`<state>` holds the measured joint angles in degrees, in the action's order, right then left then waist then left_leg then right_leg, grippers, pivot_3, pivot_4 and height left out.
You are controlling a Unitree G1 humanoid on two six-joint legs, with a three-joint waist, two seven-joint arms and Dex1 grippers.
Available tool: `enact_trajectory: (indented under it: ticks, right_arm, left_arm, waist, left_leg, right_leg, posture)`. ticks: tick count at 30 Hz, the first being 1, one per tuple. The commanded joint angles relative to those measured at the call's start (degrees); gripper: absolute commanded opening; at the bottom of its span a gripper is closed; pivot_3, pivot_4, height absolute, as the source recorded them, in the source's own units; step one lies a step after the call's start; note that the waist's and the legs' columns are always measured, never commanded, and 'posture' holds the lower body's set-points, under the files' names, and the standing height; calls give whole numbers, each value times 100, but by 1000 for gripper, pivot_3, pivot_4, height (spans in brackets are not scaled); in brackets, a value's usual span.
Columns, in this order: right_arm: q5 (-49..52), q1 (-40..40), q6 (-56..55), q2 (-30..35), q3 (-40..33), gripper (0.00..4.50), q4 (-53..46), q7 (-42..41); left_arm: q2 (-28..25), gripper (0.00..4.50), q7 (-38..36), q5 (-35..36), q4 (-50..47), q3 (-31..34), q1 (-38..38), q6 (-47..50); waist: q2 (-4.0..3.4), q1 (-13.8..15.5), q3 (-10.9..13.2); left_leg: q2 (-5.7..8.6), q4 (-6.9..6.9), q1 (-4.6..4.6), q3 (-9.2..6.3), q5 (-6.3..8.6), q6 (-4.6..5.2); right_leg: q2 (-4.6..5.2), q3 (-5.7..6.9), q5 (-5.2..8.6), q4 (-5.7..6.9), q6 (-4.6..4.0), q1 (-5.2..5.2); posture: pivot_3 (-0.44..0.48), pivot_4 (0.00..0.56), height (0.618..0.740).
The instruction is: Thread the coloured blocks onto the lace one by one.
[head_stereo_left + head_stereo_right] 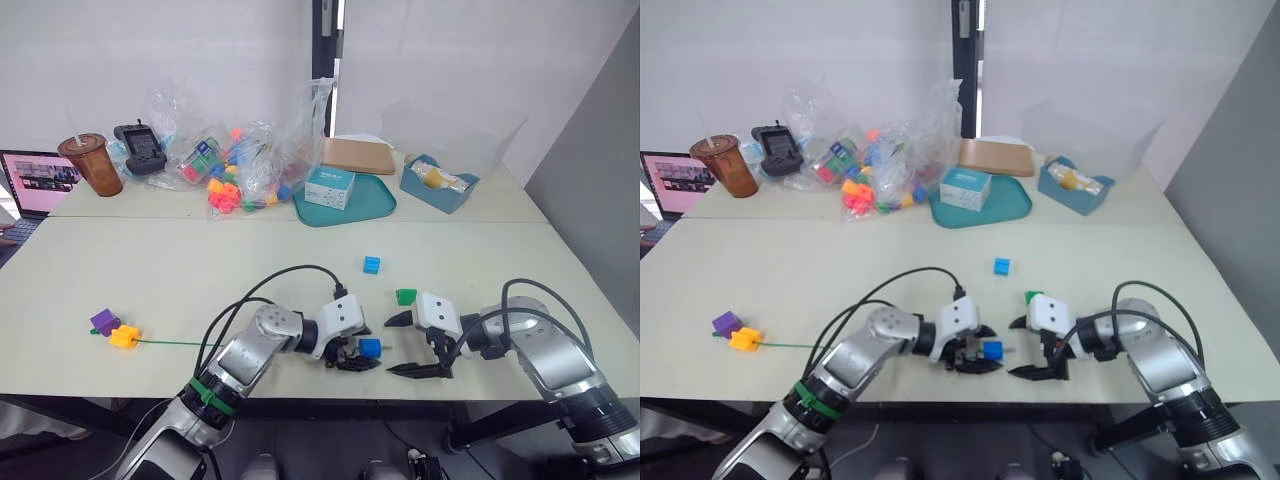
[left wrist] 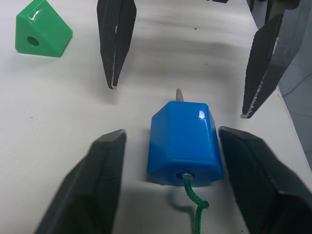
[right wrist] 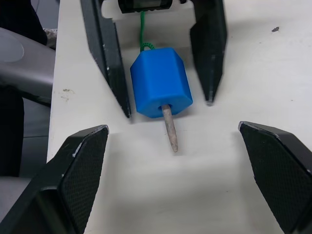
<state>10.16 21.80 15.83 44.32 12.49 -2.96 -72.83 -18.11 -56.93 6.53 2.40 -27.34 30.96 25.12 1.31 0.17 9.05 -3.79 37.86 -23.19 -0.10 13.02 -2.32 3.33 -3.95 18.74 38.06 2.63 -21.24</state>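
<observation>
A dark blue block (image 2: 185, 144) lies near the table's front edge with the green lace (image 2: 195, 209) running into its hole. The lace's grey tip (image 3: 170, 129) pokes out the far side. My left gripper (image 1: 360, 356) is open, a finger on each side of this block with gaps between. Facing it, my right gripper (image 1: 388, 346) is open just past the grey tip. The lace (image 1: 170, 342) trails left to an orange-yellow block (image 1: 125, 336) and a purple block (image 1: 103, 321). A green block (image 1: 405, 296) and a light blue block (image 1: 372, 264) lie loose further back.
At the back stand a heap of toy pieces in clear bags (image 1: 235, 165), a teal tray (image 1: 375, 212) holding a small box, a blue container (image 1: 438, 185), a brown cup (image 1: 92, 163) and a laptop (image 1: 35, 182). Black cables loop over my arms.
</observation>
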Motion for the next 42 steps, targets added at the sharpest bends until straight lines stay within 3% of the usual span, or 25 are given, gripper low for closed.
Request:
enact_trajectory:
  ticks: [1, 2, 7, 11, 21, 31, 38, 42]
  right_arm:
    - [-55, 80, -213, -9, -2, 4500, 6, 11]
    - [-83, 84, -261, -14, 36, 4500, 32, 6]
    - [-179, 124, -424, -83, 182, 4500, 101, -8]
    - [-321, 220, -593, -167, 319, 3411, 275, 6]
    - [-464, 300, -836, -238, 450, 32, 501, 13]
    - [-336, 415, -721, -269, 455, 0, 335, -105]
    - [-319, 439, -434, -208, 471, 0, 30, -123]
    - [-329, 467, -262, -187, 481, 0, -114, -98]
  left_arm:
    - [-42, 1617, -178, -33, -42, -96, 13, -130]
    - [-68, 1354, -217, -44, -60, -116, 3, -158]
    - [-111, 1309, -246, 13, -145, -70, -30, -91]
    - [-159, 1309, -255, -4, -141, -59, -23, -103]
    - [-253, 1309, -303, 13, -197, -51, -56, -58]
    - [-875, 1309, -265, 256, -810, 475, -447, 362]
    - [-2315, 1309, -707, 1107, -1633, 1882, -1549, 702]
    - [-3322, 1309, -973, 1054, -943, 2752, -2183, 187]
  waist:
    - [0, 2, 0]
    - [0, 2, 0]
    - [0, 2, 0]
    - [0, -11, 0]
    - [0, -23, 0]
    - [0, -84, 0]
    - [-5, -122, 3]
    - [-8, -100, 5]
  left_leg:
    - [0, 0, 0, 0, 0, 0]
    - [0, 0, 0, 0, 0, 0]
    - [-1, 0, 1, 0, 0, 0]
    - [-1, 0, 2, 0, 0, 0]
    - [-3, 0, 6, 0, 0, 0]
    - [-5, -1, 6, -1, 0, 0]
    - [-11, -5, 5, -1, 0, 0]
    - [-10, -5, 4, 1, 1, 0]
  right_leg:
    - [0, 0, 0, 0, 0, 0]
    - [0, 0, 0, 0, 0, 0]
    - [0, 0, 0, 0, 0, 0]
    - [-1, 0, 0, 1, 0, 0]
    - [-2, 0, 0, 5, 0, 2]
    - [-3, 0, 0, 6, -1, 1]
    - [-4, 0, 1, 7, -2, -5]
    - [-1, 1, 1, 6, -1, -6]
  posture:
    - [0, 150, 740]
    - [0, 150, 740]
    - [0, 150, 740]
    - [0, 150, 740]
    - [0, 150, 740]
    - [0, 150, 740]
    - [0, 150, 740]
    - [0, 150, 740]
